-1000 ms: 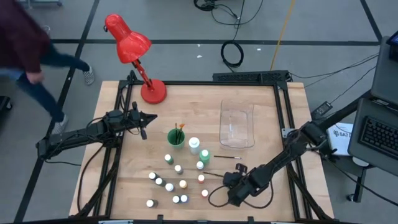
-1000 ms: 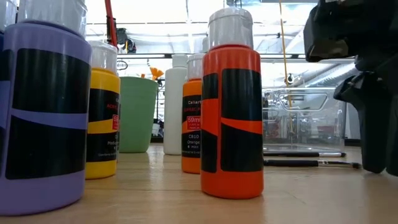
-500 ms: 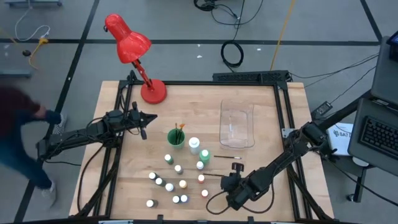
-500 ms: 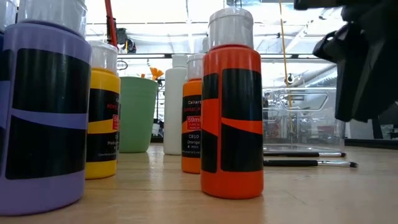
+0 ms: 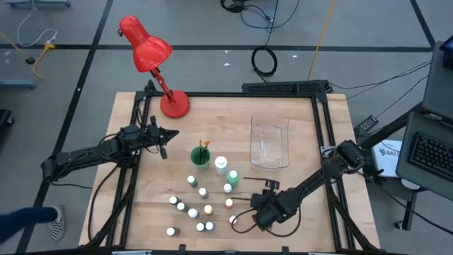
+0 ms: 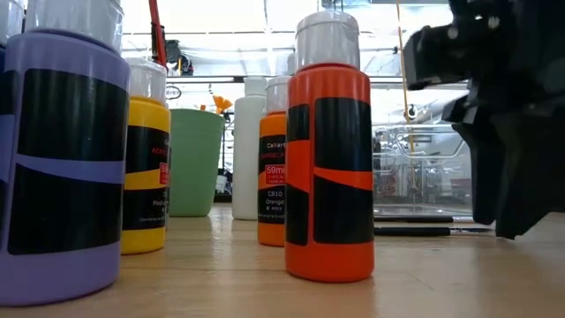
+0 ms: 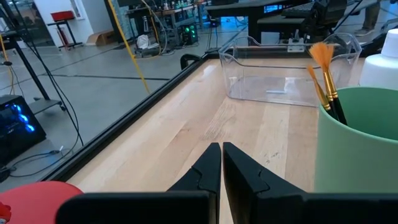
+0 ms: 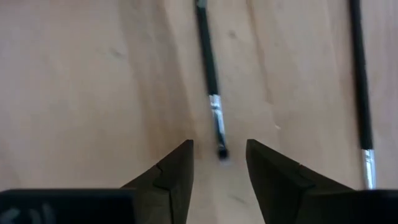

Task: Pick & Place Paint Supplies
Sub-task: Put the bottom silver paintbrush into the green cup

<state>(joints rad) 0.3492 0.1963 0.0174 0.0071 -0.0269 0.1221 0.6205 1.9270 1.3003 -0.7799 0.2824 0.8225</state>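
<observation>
The right end effector (image 8: 219, 163) is held open over a thin paintbrush (image 8: 210, 81), which could be nudged aside and missed on the counter (image 8: 74, 93)

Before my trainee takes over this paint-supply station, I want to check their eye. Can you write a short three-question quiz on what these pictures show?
1. True or false: the right gripper is open, above a paintbrush lying on the table.
2. Multiple choice: what stands in the green cup? A) paintbrushes B) a small bottle C) nothing
3. Fill in: the left gripper is ____, near the red lamp.

Key
1. True; a second brush lies beside it.
2. A; orange bristles rise above the rim.
3. shut; it holds nothing.
</observation>
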